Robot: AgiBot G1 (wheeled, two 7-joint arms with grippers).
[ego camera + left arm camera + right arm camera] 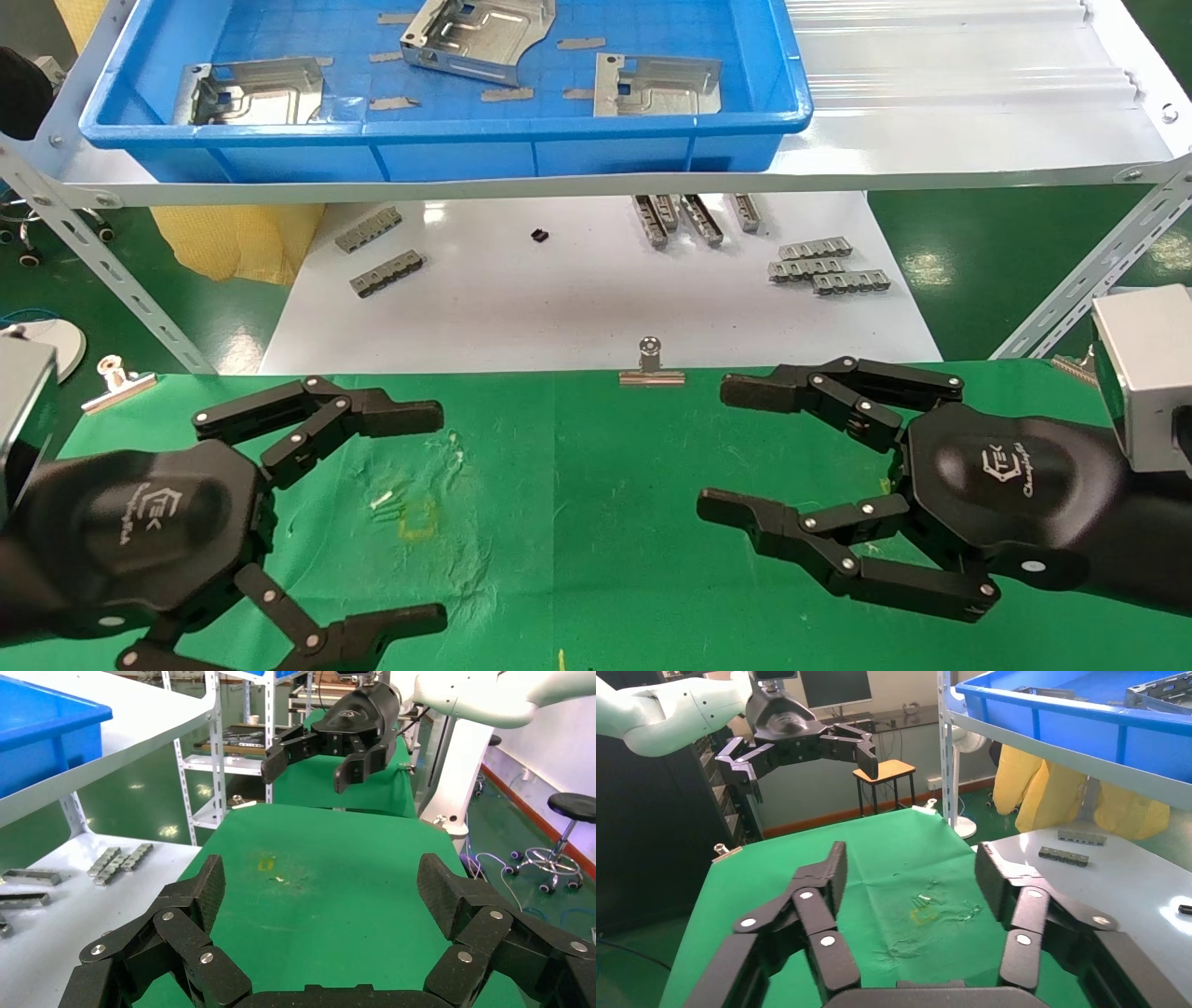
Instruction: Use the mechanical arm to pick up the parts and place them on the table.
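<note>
Three silver sheet-metal parts lie in a blue bin on the shelf at the back: one on the left (pixel 256 90), one propped up in the middle (pixel 480 37), one on the right (pixel 656 86). Both black mechanical arms hover well above the green table (pixel 577 485), well short of the bin. My left gripper (pixel 433 517) (pixel 320 881) is open and empty at the near left. On the right, my right gripper (pixel 724 447) (pixel 912 867) is open too, with only green cloth between its fingers.
The blue bin (pixel 447 154) sits on a white metal shelf (pixel 931 140) with upright legs (pixel 112 270) (pixel 1090 280). Below it a white board (pixel 577 308) carries several grey comb-like strips (pixel 829 264). Binder clips (pixel 651 363) (pixel 116 377) hold the cloth's far edge.
</note>
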